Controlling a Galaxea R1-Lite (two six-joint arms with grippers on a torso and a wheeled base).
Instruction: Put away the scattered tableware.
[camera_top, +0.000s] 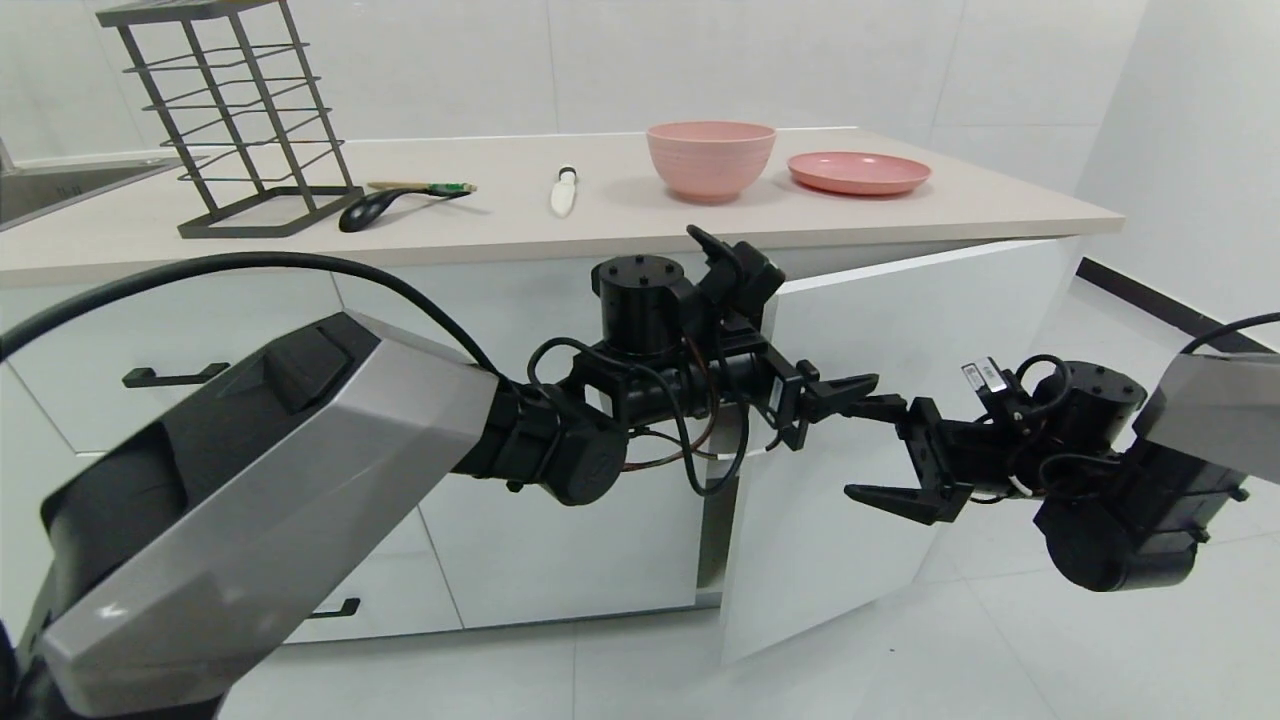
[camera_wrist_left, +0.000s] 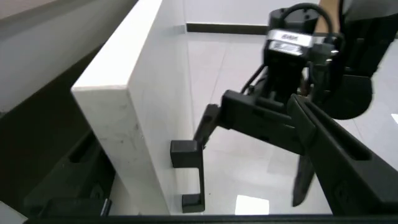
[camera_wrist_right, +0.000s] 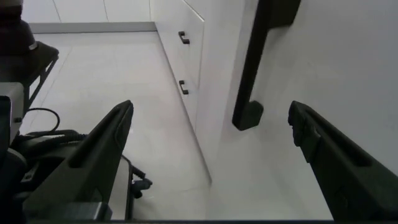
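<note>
Your left gripper (camera_top: 845, 393) and right gripper (camera_top: 870, 447) both stand spread wide, gripping nothing, at the cabinet door (camera_top: 830, 560). On the tabletop (camera_top: 500, 220) at twelve o'clock sits the bowl (camera_top: 711, 158), with the plate (camera_top: 858, 172) at its three o'clock and the spoon (camera_top: 385, 205) at its nine.
</note>
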